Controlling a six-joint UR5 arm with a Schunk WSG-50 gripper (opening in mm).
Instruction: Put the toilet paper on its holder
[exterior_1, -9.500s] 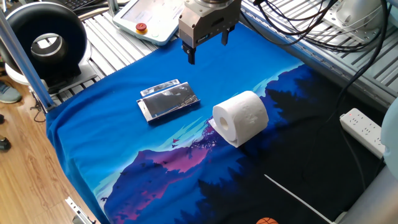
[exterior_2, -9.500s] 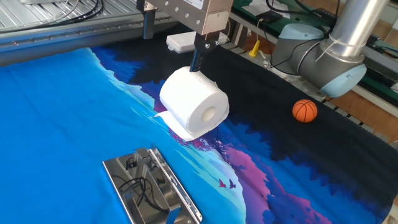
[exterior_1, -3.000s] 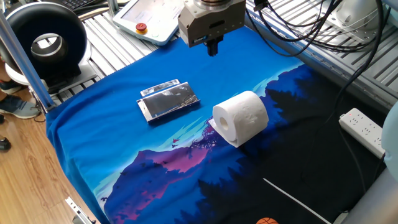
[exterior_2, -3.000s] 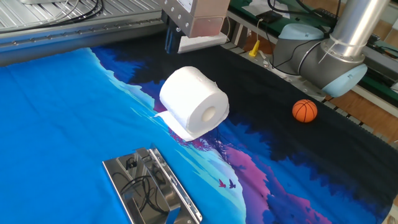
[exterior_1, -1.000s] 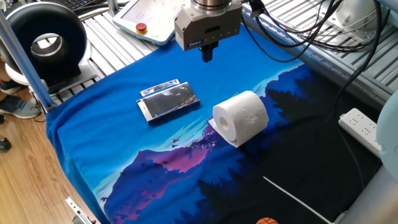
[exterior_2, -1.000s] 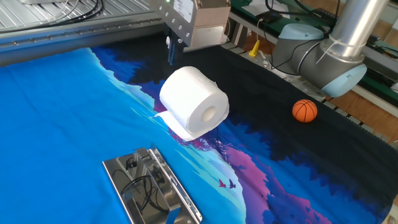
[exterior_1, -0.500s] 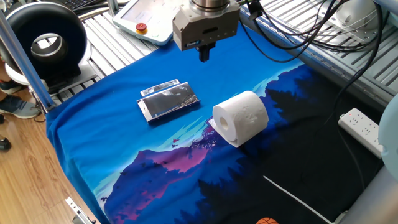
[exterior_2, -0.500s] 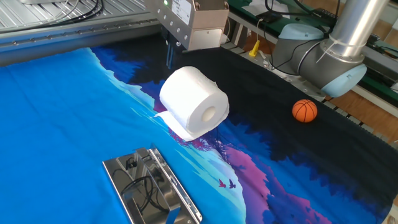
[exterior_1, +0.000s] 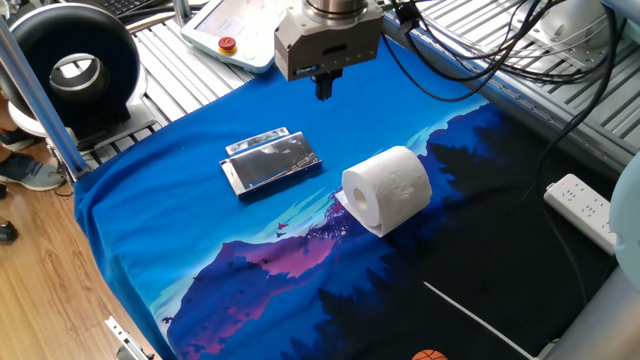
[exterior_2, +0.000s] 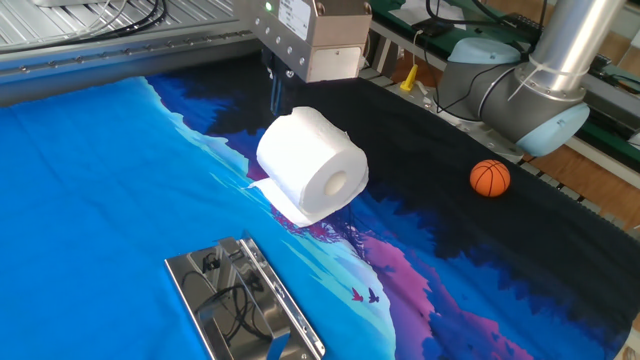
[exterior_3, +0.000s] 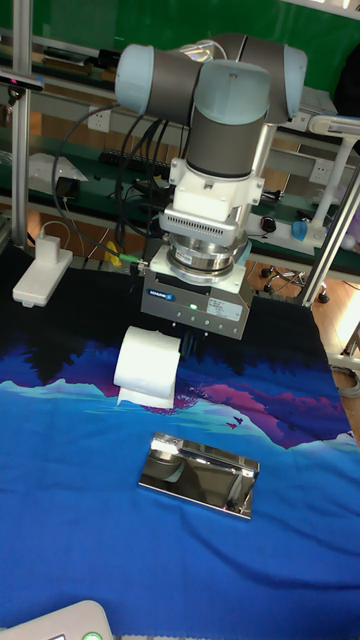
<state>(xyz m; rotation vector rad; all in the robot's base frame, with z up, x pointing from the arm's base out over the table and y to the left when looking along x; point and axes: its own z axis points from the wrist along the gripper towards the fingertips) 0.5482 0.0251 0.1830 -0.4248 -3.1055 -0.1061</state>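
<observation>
Hanging above the middle of the surface, the hand has its fingers pressed together and holds nothing. The toilet paper lies near the middle, apart from the holder.

From the other side, the soft roll could squash or roll away.

In the tall view, its loose sheet might snag.

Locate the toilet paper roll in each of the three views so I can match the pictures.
One fixed view: the toilet paper lies right of centre, right of the holder.
The other fixed view: the toilet paper lies at centre, above the holder.
Tall fixed view: the toilet paper lies left of centre, above the holder.
Shared landmark: the chrome holder on the blue cloth.
</observation>
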